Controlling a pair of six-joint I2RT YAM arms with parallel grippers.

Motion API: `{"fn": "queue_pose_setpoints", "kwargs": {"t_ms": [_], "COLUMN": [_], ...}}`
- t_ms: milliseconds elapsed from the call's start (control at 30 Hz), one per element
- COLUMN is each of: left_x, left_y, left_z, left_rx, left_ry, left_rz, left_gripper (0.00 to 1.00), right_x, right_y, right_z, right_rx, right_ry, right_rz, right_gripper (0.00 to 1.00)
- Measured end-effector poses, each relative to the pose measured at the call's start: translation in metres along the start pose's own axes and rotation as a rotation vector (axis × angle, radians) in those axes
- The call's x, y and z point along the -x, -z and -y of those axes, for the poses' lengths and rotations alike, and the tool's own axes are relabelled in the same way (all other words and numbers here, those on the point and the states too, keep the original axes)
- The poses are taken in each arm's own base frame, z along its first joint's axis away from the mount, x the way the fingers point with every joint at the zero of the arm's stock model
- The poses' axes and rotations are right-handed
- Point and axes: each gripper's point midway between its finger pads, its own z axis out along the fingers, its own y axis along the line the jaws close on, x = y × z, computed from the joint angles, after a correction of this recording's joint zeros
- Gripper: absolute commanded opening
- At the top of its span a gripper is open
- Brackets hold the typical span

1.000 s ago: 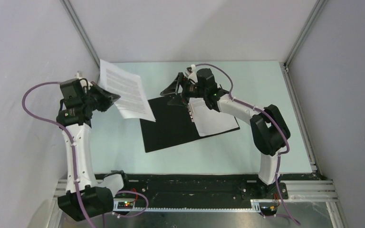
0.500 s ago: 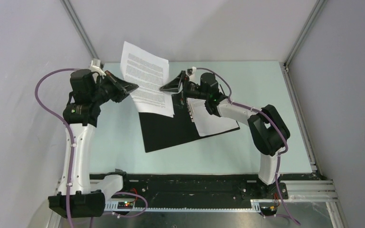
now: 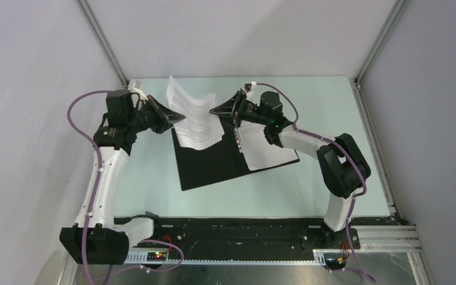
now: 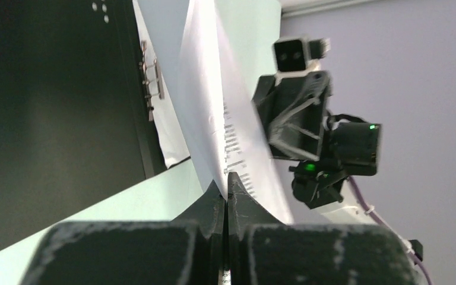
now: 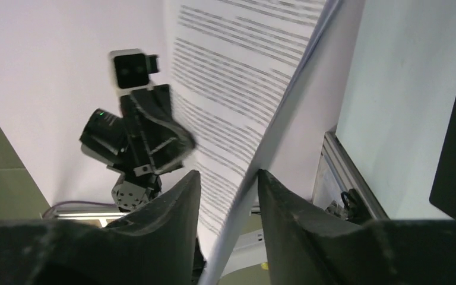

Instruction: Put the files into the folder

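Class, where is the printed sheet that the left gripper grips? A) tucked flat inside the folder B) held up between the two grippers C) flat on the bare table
B: the left gripper pinches the sheet, which stands bowed by the open folder, its other edge inside the open right gripper.

Pale green table point(image 3: 332, 178); open folder point(image 3: 211, 163) lies flat near centre, black inside facing up.

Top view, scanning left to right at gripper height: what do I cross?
left gripper → held sheet → right gripper → flat sheet
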Motion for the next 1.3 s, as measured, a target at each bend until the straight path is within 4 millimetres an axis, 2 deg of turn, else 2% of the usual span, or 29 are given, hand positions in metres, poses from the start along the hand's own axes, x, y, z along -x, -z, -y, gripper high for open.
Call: {"fn": "queue_pose_setpoints", "kwargs": {"t_ms": [133, 333, 500, 600, 700, 1000, 1200, 1300], "left_x": [-0.016, -0.018, -0.018, -0.017, -0.014, -0.017, -0.018, -0.018], "left_y": [-0.011, -0.017, -0.017, -0.016, -0.014, -0.009, -0.006, -0.004], "left_z": [-0.015, -0.019, -0.019, -0.017, -0.009, 0.003, 0.010, 0.013], "left_rx": [0.027, 0.029, 0.027, 0.023, 0.005, -0.032, -0.052, -0.063], "left_ry": [0.019, 0.014, 0.003, -0.004, -0.016, -0.034, -0.037, -0.032], "left_rz": [-0.064, -0.090, -0.091, -0.089, -0.082, -0.089, -0.082, -0.075], "left_gripper": [0.00, 0.00, 0.00, 0.00, 0.00, 0.00, 0.00, 0.00], "right_x": [0.003, 0.002, 0.001, 0.001, 0.001, -0.003, -0.009, -0.011], "right_y": [0.002, 0.003, 0.002, 0.003, 0.003, -0.001, -0.011, -0.012], "right_z": [-0.010, -0.020, -0.007, 0.013, 0.021, 0.014, 0.025, 0.023], "right_rx": [0.035, 0.074, 0.026, -0.048, -0.080, -0.033, -0.023, -0.014], "right_ry": [0.015, 0.024, 0.022, 0.014, 0.010, 0.005, -0.038, -0.049], "right_rz": [0.006, 0.003, -0.003, -0.003, -0.005, -0.024, -0.043, -0.049], "right_gripper": [0.51, 0.54, 0.63, 0.63, 0.64, 0.63, 0.59, 0.60]}}
